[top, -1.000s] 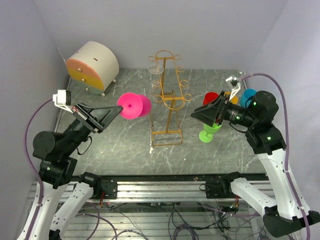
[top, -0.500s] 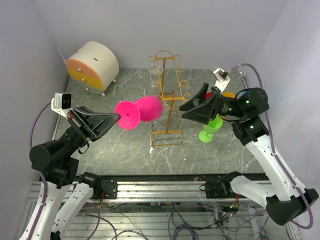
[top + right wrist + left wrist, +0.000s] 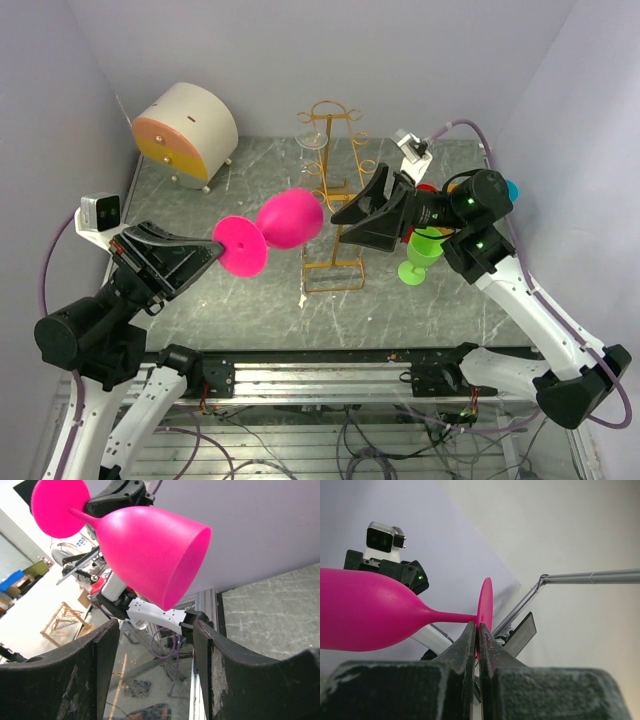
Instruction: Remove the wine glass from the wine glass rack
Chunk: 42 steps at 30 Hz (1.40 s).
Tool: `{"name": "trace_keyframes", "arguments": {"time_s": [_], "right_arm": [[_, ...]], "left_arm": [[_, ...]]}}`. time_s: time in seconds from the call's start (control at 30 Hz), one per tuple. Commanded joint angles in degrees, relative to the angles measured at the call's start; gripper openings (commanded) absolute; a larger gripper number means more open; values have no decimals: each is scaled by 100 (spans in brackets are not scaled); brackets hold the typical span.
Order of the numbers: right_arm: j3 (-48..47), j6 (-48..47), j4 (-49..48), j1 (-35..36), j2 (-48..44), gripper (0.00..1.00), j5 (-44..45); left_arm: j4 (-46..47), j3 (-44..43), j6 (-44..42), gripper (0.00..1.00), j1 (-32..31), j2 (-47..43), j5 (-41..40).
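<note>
A bright pink wine glass (image 3: 290, 218) hangs in the air on its side, left of the golden wire wine glass rack (image 3: 340, 195) and free of it. My left gripper (image 3: 216, 252) is shut on the edge of the glass's round foot (image 3: 485, 605), with the stem and bowl (image 3: 365, 615) stretching away to the left in the left wrist view. My right gripper (image 3: 343, 222) is open just right of the bowl, in front of the rack. In the right wrist view the bowl's mouth (image 3: 150, 550) sits above and beyond the gap of that gripper (image 3: 155, 626), touching neither finger.
A green goblet (image 3: 420, 255) stands right of the rack, under my right arm, with a red cup (image 3: 427, 190) and a blue cup (image 3: 509, 188) behind it. A round beige drawer box (image 3: 185, 130) sits at the back left. Something clear hangs on the rack's far arm (image 3: 312, 140).
My left arm has carried the pink glass up and turned it so the bowl points more toward the rack. My right gripper has left the green goblet, swung left toward the bowl and opened wider.
</note>
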<state>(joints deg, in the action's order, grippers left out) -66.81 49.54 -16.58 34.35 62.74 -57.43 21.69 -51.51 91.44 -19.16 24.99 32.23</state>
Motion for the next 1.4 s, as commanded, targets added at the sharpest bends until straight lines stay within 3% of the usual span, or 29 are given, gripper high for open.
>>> {"name": "trace_keyframes", "arguments": {"time_s": [0.0, 0.13, 0.37, 0.57, 0.8, 0.93, 1.03, 1.17, 1.27, 1.37], "right_arm": [[18, 277, -1043, 61, 79, 60, -94], [234, 887, -2129, 144, 286, 60, -169], [18, 658, -1958, 425, 594, 58, -88], [-41, 782, -2399, 751, 722, 57, -66], [-122, 471, -2246, 1004, 671, 19, 67], [-83, -70, -1576, 1008, 368, 0, 395], [-37, -607, -1029, 1006, 99, 0, 792], [-185, -1287, 5, 1004, -284, 0, 1453], [-416, -1899, 1000, 1004, -626, 0, 2370], [-723, -2399, 2007, 1008, -951, 0, 3594]], "left_arm": [[456, 124, 198, 9, 26, -73, 32], [458, 157, 222, 9, 26, -108, 8], [445, 92, 189, 9, 26, -88, 10], [390, 130, 130, 9, 26, -84, 29], [328, 313, 133, 9, 26, -112, -36], [60, 338, 26, 10, 26, -174, -147], [-526, 273, -250, 17, 26, -269, -326], [-1344, 136, -722, 36, 26, -367, -542], [-2240, -93, -1214, 46, 26, -336, -716], [-3115, -342, -1734, 49, 26, -262, -952]]}}
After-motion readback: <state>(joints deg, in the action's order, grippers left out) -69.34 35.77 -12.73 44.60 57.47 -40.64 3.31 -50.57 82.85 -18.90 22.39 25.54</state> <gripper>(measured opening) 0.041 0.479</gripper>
